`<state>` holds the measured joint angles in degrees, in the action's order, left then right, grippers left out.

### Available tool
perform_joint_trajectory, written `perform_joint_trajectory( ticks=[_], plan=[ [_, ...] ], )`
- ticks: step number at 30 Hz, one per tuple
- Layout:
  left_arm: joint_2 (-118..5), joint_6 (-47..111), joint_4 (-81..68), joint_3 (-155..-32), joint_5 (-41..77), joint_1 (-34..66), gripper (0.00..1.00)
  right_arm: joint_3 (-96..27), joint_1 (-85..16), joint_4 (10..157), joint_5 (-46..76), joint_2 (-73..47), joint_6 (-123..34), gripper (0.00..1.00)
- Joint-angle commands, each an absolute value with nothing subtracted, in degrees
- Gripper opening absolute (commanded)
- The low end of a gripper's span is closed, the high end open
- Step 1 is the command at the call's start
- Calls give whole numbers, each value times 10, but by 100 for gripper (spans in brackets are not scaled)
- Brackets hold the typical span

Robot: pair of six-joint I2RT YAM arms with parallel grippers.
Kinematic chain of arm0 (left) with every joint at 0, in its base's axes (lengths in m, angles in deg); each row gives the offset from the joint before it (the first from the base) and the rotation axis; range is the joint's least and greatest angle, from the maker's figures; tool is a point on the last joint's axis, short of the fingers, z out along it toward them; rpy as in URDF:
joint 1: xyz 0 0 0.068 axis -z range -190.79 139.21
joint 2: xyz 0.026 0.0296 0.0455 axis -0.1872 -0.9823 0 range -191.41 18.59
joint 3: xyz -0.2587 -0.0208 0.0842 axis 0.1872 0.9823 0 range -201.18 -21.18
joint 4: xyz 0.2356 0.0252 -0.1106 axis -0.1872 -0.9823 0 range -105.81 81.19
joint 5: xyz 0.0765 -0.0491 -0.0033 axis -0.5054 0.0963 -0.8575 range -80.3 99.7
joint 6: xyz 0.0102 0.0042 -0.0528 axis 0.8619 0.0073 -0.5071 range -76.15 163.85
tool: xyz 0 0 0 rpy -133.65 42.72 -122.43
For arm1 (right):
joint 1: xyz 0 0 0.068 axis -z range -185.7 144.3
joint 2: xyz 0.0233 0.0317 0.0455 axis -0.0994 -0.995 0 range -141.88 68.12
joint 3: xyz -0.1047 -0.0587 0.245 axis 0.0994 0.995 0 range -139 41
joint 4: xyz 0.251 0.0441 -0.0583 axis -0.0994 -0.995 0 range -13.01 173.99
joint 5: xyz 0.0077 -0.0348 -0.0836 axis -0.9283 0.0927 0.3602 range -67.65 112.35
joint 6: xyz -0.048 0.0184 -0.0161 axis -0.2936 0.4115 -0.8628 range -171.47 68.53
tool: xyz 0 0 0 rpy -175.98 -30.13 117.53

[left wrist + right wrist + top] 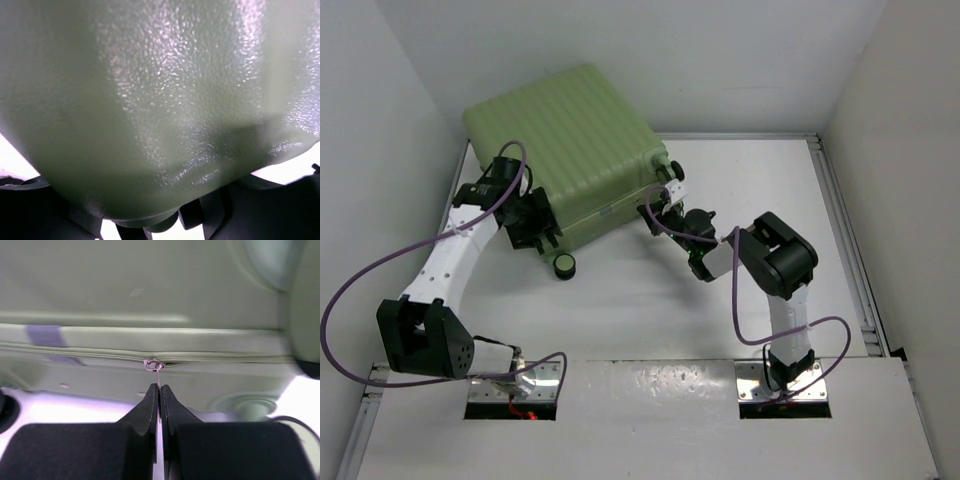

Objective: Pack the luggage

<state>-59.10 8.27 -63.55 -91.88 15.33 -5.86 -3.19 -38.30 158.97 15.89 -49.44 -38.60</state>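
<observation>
Bolted to the near edge of the white desk (650, 300), two robot arms reach away from the camera toward a closed suitcase, with purple cables (350, 300) looping beside them.

The right arm (782, 270) bends left across the middle of the desk. Its claw (159, 390) sits at the case's near side, black fingers pressed together. They pinch the thin metal zipper pull (158, 379), which hangs from a slider (153, 364) on the zipped seam (225, 359).

The left arm (445, 262) stretches up the desk's left side and brings its claw (535, 228) against the case's near-left corner. From that wrist, glossy green shell fills almost the whole view, with dark finger parts showing only along the bottom edge. The fingers appear to stand apart, but the pictures do not show whether they bear on the shell.

A black-and-green wheel (564, 266) juts from the case just beside the left claw, and a second wheel (676, 170) shows at the right-hand corner, near the right claw.

Beyond both claws lies the luggage (580, 140), a light green hard-shell suitcase. It lies flat with its ribbed face up in the desk's far-left corner, close to the white walls, and its lid is down.
</observation>
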Motion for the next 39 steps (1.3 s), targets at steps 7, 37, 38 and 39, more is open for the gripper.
perform_joint_trajectory(
  ticks=[7,37,38,39],
  plan=[
    [-641,82,-614,-909,13,-143,0,-15,-326,1699,222,-475,-385,0],
    [-676,185,-575,-967,-102,-282,0,-3,-199,1693,145,-466,-378,0],
    [-676,191,-575,-967,-102,-282,0,2,-192,1704,131,-454,-378,0],
    [-676,191,-575,-962,-102,-282,0,15,-192,1706,118,-451,-378,0]
  ],
)
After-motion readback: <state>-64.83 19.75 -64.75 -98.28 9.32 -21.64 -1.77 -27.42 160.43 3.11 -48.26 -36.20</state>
